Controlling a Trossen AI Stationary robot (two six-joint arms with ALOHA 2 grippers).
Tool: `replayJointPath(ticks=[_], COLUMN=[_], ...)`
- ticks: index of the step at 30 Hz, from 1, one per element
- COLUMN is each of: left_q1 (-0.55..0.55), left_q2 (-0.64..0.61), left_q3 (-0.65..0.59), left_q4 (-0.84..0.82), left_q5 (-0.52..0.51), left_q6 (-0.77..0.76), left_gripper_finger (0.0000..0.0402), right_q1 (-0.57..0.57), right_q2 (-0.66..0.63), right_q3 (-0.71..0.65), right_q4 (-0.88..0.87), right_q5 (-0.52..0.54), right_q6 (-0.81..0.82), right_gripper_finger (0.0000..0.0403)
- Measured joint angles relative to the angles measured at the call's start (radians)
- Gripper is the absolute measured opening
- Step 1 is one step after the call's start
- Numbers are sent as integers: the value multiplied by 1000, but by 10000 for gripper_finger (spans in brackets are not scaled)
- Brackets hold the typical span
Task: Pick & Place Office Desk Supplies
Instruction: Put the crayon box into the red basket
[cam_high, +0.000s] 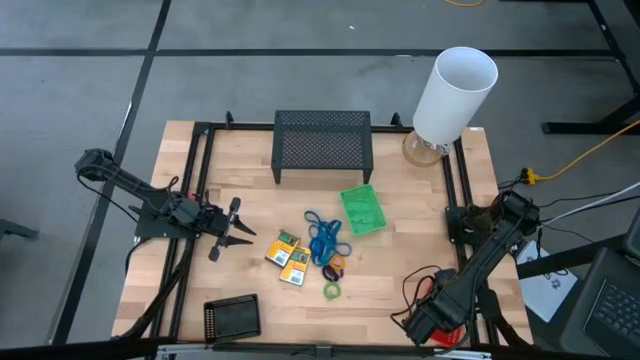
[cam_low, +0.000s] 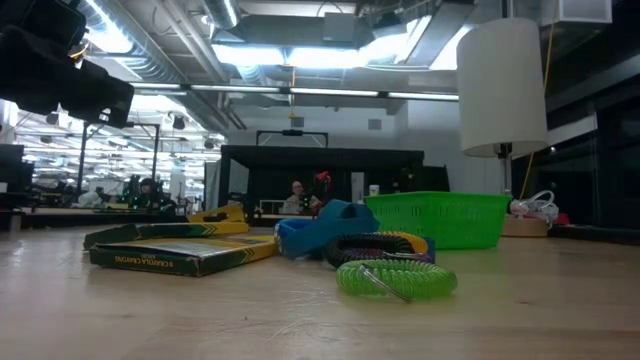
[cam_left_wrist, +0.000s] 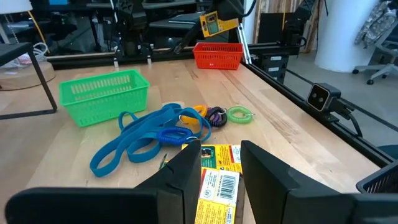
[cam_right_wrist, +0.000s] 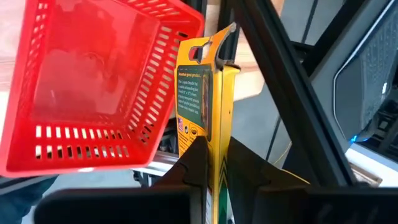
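Note:
Two yellow-and-green flat packs (cam_high: 286, 256) lie flat on the table, with blue band loops (cam_high: 322, 238) and small rings (cam_high: 333, 272) beside them. A green basket (cam_high: 362, 210) stands farther back. My left gripper (cam_high: 240, 228) hovers open just left of the packs, touching nothing. At the near right corner, my right gripper (cam_right_wrist: 214, 149) is shut on another yellow pack (cam_left_wrist: 217, 23), held over a red basket (cam_left_wrist: 217, 55). A black basket (cam_high: 232, 318) sits at the near left. My right gripper pinches the yellow pack between its two fingers at one short end (cam_right_wrist: 215, 163). The end with the hanging hole (cam_right_wrist: 200, 50) sticks out past the fingertips. The fingers slant downward. The pack is lifted clear, beside and above the red basket's rim (cam_right_wrist: 177, 37).
A wide black mesh stand (cam_high: 323, 146) is at the far middle, and a tall white cylinder (cam_high: 455, 92) is at the far right. A black metal frame (cam_high: 196, 180) borders the table. Black cables (cam_high: 418, 288) lie near the right arm.

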Motion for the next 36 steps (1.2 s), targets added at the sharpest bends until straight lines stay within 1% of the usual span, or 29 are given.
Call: replayJointPath(ticks=[11, 16, 21, 29, 32, 36], left_q1=[0, 0, 0, 0, 0, 0], left_q2=[0, 0, 0, 0, 0, 0], left_q3=[0, 0, 0, 0, 0, 0], left_q4=[-17, -18, -19, -23, -32, -37], left_q5=[0, 0, 0, 0, 0, -6], left_q6=[0, 0, 0, 0, 0, 0], left_gripper_finger=[111, 111, 111, 111, 111, 111], right_q1=[-24, -30, -31, -37, -36, -38], right_q2=[0, 0, 0, 0, 0, 0], right_q3=[-109, -151, -179, -195, -195, -195], right_q4=[105, 135, 174, 194, 194, 194], right_q5=[-2, -34, -49, -48, -43, -40], right_q6=[-1, -3, -3, -3, -3, -7], right_gripper_finger=[34, 34, 47, 49, 70, 117])
